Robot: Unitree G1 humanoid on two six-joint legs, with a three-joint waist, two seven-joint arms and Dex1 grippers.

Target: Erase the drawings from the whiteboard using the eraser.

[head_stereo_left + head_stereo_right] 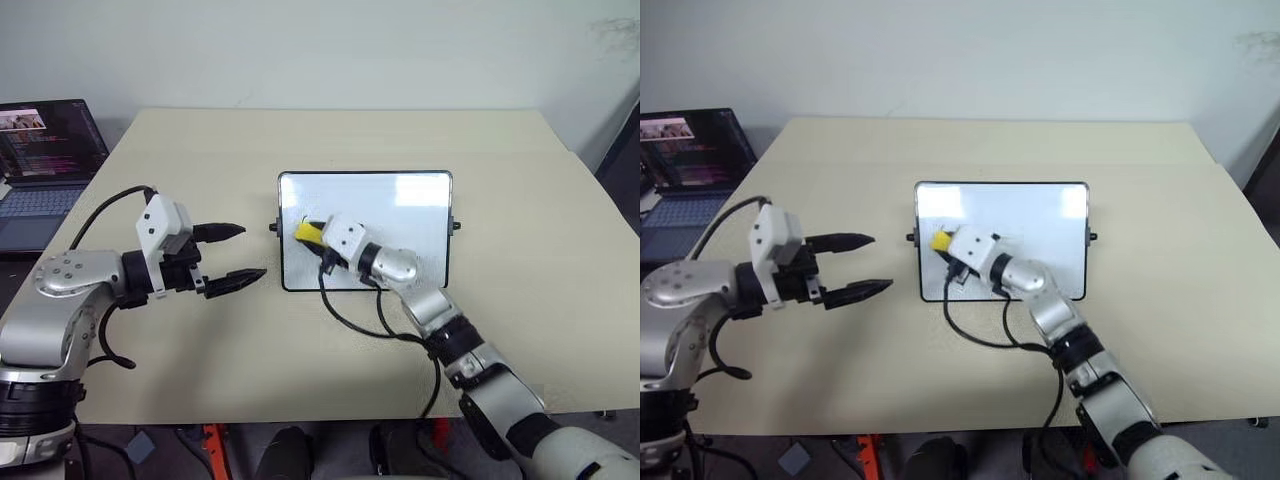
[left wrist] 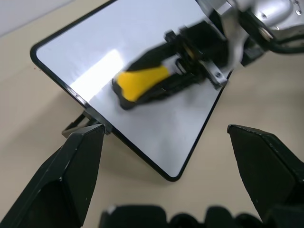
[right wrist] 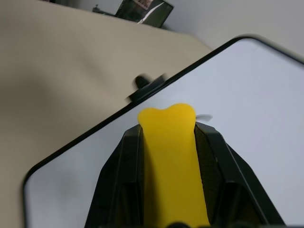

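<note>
The eraser [image 1: 307,232] was clamped in the right gripper [image 1: 318,238] over the whiteboard's [image 1: 400,200] left part; the left gripper [image 1: 238,254] was held spread wide, left of the board.

Off to your far left sits an open laptop [image 1: 45,165], screen lit with dark windows and lines of coloured text, its keyboard facing the beige table [image 1: 330,135] and its body just past that table's left edge. The tabletop is a plain pale surface. Behind it you have a bare light wall [image 1: 320,50].
</note>
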